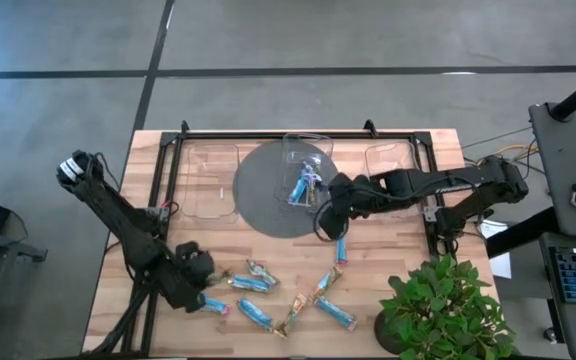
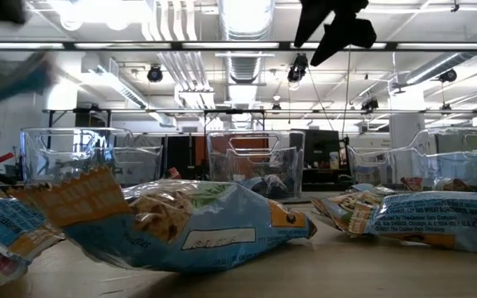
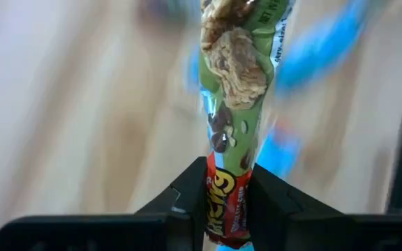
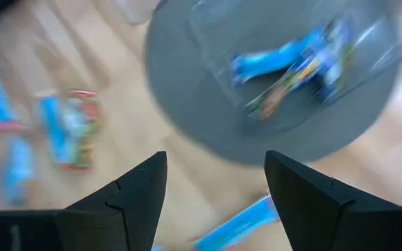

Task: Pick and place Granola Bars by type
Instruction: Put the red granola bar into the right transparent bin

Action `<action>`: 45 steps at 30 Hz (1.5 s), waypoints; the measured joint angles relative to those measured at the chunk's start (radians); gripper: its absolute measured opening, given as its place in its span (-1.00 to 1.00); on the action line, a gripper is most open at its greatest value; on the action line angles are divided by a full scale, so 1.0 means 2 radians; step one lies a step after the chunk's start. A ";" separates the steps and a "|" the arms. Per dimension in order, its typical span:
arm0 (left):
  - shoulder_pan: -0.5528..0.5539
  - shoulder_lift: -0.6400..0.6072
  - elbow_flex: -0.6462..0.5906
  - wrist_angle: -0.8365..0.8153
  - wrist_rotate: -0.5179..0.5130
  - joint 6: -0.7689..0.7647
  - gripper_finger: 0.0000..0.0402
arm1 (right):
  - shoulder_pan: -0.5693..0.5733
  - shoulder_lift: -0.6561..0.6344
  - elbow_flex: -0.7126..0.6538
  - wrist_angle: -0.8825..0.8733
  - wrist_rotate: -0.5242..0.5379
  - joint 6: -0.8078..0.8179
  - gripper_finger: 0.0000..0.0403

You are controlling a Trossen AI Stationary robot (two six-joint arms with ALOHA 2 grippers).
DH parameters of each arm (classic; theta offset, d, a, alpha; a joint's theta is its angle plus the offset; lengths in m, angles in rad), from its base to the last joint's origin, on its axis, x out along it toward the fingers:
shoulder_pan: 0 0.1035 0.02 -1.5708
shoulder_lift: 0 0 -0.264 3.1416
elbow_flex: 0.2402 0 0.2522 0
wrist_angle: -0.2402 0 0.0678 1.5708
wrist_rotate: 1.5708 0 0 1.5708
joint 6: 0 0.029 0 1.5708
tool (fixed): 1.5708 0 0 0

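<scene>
Even, bright overhead light in high view; soft shadows under arms on pale wooden bench. Low view: long ceiling strip lamps glare white; nearest shiny blue-wrapped granola bar sharp, far room softer. Both wrist views heavily motion-blurred; round grey mat smeared, dark claw fingers crisp.

1. A wooden table carries everything.
2. A round grey mat lies at its far middle.
3. Three clear bins stand along the far edge: one left, one on the mat, one right.
4. Bars lie scattered along the near edge, mostly blue.
5. A potted plant stands at the near right corner.
</scene>
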 joint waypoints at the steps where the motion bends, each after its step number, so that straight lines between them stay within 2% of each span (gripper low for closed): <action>1: 0.006 -0.002 0.015 -0.014 -0.032 0.017 -0.70 | -0.008 0.000 0.000 0.008 -0.027 0.018 0.15; 5: 0.057 0.010 0.073 -0.046 -0.109 0.140 -0.70 | -0.032 0.001 -0.003 0.096 -0.123 0.048 0.15; 8: 0.119 0.028 0.094 -0.048 -0.119 0.233 -0.70 | -0.043 0.001 -0.005 0.167 -0.167 0.057 0.15; 13: 0.212 0.055 0.115 0.002 -0.136 0.361 -0.70 | -0.045 0.002 -0.005 0.188 -0.167 0.075 0.15; 15: 0.235 0.061 0.121 0.038 -0.153 0.410 -0.70 | -0.044 0.004 -0.006 0.187 -0.167 0.088 0.15; 20: 0.268 0.071 0.132 0.097 -0.154 0.493 -0.70 | -0.044 0.005 -0.006 0.193 -0.165 0.103 0.15; 24: 0.287 0.080 0.136 0.140 -0.148 0.522 -0.70 | -0.044 0.008 -0.006 0.199 -0.165 0.111 0.15; 32: 0.300 0.106 0.155 0.141 -0.145 0.545 -0.70 | -0.041 0.033 -0.006 0.213 -0.158 0.116 0.16; 41: 0.301 0.129 0.180 0.145 -0.138 0.544 -0.70 | -0.041 0.052 -0.004 0.218 -0.151 0.122 0.34; 45: 0.303 0.132 0.192 0.146 -0.138 0.547 -0.70 | -0.041 0.057 -0.004 0.220 -0.151 0.122 0.35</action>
